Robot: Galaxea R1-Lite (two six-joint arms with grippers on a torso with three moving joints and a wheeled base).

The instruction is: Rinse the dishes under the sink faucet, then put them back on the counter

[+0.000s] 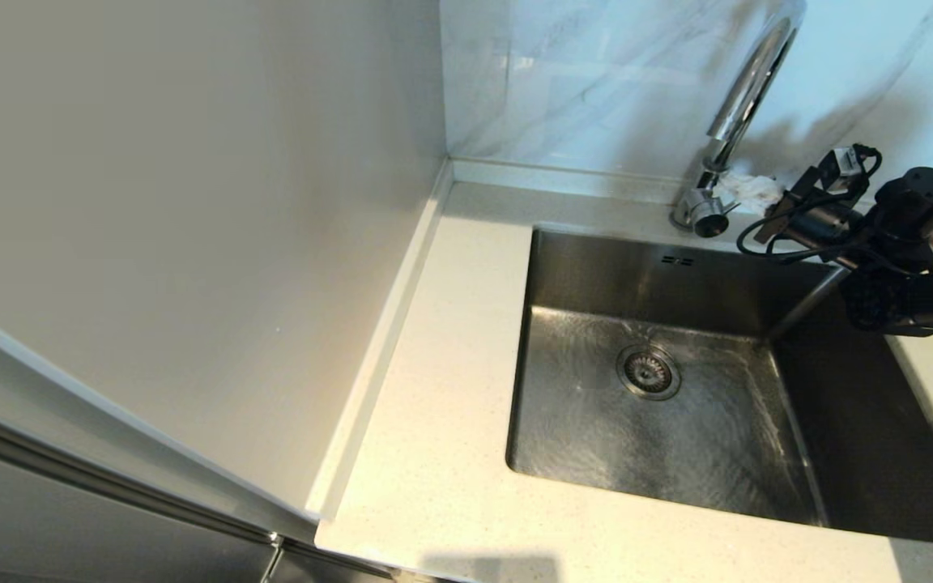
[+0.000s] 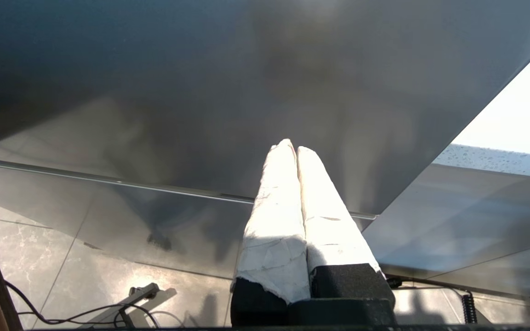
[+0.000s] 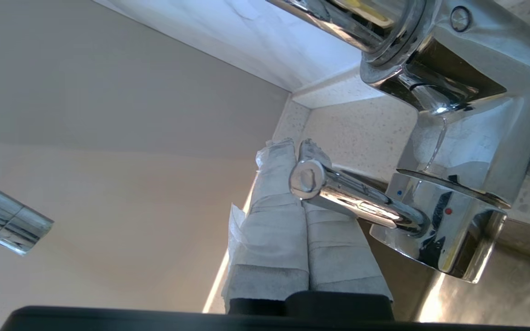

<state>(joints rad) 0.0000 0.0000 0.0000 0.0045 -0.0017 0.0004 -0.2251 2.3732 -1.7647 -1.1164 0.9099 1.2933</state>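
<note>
At the far right of the sink, the right gripper sits beside the faucet, its two taped fingers pressed together with nothing between them. The lever crosses just in front of the fingertips; touching or only close, cannot tell. Water appears to be rippling over the basin floor around the drain strainer, so the tap looks to be running.

Risks, as judged:
- Closed fingertips pushing a thin round chrome lever could slide off it, leaving the tap as it is or swinging the lever too far.
- Too hard a flow would splash onto the counter and the arm's cabling.
- The wrist hangs close to the tap body; a careless sweep could knock it.

Count: one faucet, one lever, one sink, one strainer, one pair of overflow slots. Dishes: none clearly identifiable; only a pale rounded edge at the right border, unidentifiable. Left gripper parked low beside the cabinet, fingers together, empty.
</note>
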